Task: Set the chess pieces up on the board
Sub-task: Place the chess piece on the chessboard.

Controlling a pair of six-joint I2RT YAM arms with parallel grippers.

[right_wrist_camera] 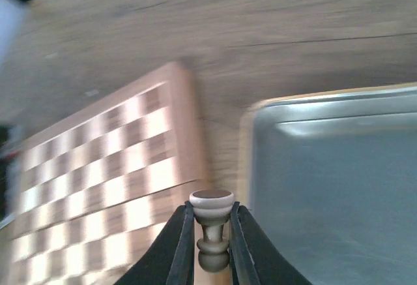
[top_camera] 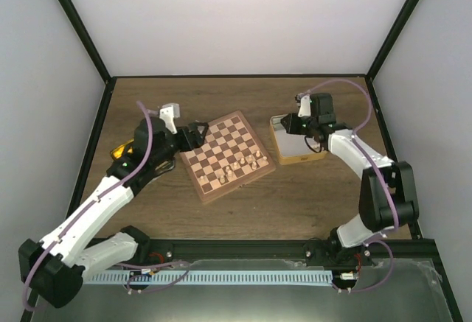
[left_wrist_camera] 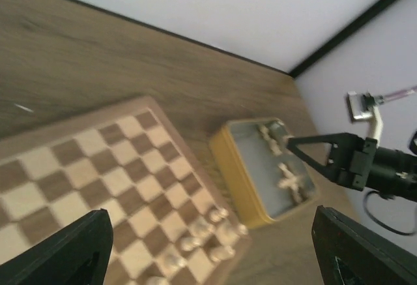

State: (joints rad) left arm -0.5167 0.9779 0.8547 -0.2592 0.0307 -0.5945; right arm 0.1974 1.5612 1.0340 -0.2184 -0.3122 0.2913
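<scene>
The chessboard (top_camera: pixel 218 154) lies at the table's middle, with several pale chess pieces (top_camera: pixel 247 163) on its near right squares. My right gripper (top_camera: pixel 295 124) hovers over the left edge of the yellow tin (top_camera: pixel 302 154). In the right wrist view it (right_wrist_camera: pixel 210 233) is shut on a pale piece (right_wrist_camera: pixel 211 214) held with its base towards the camera, between the board (right_wrist_camera: pixel 98 187) and the tin (right_wrist_camera: pixel 339 187). My left gripper (top_camera: pixel 198 130) is open and empty over the board's far left edge. In its wrist view (left_wrist_camera: pixel 215 259) the jaws stand wide apart above the board (left_wrist_camera: pixel 98 167) and the pieces (left_wrist_camera: pixel 208 233).
The tin (left_wrist_camera: pixel 238 174) holds a few more pale pieces (left_wrist_camera: pixel 287 180). A second yellow-orange tin (top_camera: pixel 120 149) lies partly hidden under my left arm. Black frame posts and grey walls close in the table's sides and back.
</scene>
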